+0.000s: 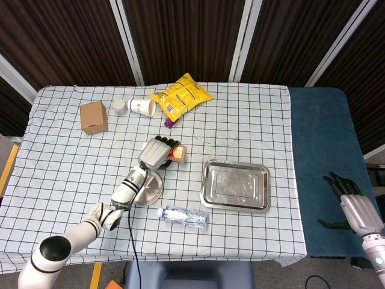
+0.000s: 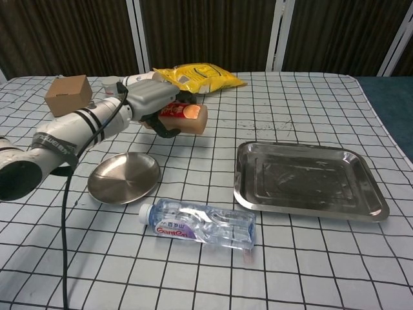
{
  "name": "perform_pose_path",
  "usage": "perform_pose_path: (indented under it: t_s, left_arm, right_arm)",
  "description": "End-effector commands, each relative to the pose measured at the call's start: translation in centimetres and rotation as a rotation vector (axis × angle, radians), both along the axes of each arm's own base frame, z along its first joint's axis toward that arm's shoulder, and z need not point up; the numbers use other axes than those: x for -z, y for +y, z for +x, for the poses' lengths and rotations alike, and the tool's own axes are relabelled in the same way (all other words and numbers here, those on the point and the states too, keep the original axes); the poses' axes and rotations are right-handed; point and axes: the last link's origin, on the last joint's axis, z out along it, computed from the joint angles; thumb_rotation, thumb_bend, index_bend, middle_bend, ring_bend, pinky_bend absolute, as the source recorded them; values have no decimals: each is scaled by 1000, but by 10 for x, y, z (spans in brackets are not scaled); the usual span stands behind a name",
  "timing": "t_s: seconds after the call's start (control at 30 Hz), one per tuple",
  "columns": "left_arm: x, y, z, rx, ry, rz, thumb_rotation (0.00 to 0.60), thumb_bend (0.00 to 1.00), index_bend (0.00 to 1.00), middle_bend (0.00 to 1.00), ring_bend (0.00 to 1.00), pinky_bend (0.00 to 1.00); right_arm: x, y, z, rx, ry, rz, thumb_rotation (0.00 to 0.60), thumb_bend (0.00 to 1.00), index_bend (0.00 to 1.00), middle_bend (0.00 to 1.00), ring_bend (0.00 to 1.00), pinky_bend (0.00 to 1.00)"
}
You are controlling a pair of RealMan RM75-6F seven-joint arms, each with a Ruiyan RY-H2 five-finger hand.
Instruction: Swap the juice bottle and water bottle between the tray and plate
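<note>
— Fingers [image 2: 169, 127] of the left hand [image 2: 150, 103]: wrapped around the juice bottle [image 2: 184, 117], lifted clear of the checked tablecloth [image 2: 271, 271], bottle lying sideways with the cap end pointing toward 9 o'clock in the chest view.

— And from the head view?

— Same grasp: left hand [image 1: 154, 153] clenched on the juice bottle [image 1: 178, 153], at 12 o'clock from the round steel plate [image 1: 149, 191], forearm crossing over the plate's left part. In the chest view, plate [image 2: 124, 179] bare, at 7 o'clock from the held bottle.

— Water bottle?

— Lying flat on the cloth [image 2: 197, 223], cap toward 9 o'clock, just beside the plate at its 4 o'clock and near the tray's front-left corner. Seen from above [image 1: 184, 217] at 7 o'clock from the steel tray [image 1: 235, 185]. Tray [image 2: 308, 179] holding nothing, well apart from the juice bottle at its 4 o'clock.

— Right hand?

— Low at the right edge of the head view [image 1: 351, 206], over the blue surface, fingers spread and released, gripping nothing.

— Anything else on the cloth?

— At the far side: yellow snack bag [image 2: 198, 76], tipped paper cup [image 1: 142, 106], small white pot [image 1: 121, 106] beside the cup, cardboard box [image 2: 68, 94] toward 9 o'clock.
</note>
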Motion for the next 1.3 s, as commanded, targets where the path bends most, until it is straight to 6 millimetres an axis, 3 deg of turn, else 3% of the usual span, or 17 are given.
perform_pose_path:
  t_s: [0.03,0.2,0.4,0.57,0.8,0.97,1.13,1.3]
  left_arm:
    - [-36,-41,-23,34,26,38,600,567,805,840,617,364]
    - [-51,-85,-35,29,102,23,600,567,805,840,617,362]
    - [-68,-113,-50,10,157,48,600,554,790,828,617,352]
    - [-73,-117,-67,-39,190,44,600,549,730,782,596,332]
    - [-66,-117,-87,-106,212,-1,600,507,633,696,536,292]
    - [-64,-117,-90,-123,207,-19,600,474,472,526,401,235]
    - [-61,-116,-88,-154,193,-54,600,445,267,290,223,195]
    - [-54,-116,-81,-143,169,-73,600,420,179,233,177,177]
  right_arm:
    - [2,2,4,-16,-2,7,600,239,0,0,0,104]
    - [6,8,10,-31,-17,18,600,239,0,0,0,104]
    - [10,11,15,-50,-21,40,600,239,0,0,0,104]
    - [13,14,18,-66,-21,51,600,239,0,0,0,104]
    - [14,16,20,-77,-18,47,600,239,0,0,0,104]
    - [15,16,20,-72,-17,47,600,239,0,0,0,104]
    - [15,15,19,-57,-22,26,600,240,0,0,0,60]
    - [14,14,20,-51,-26,7,600,239,0,0,0,55]
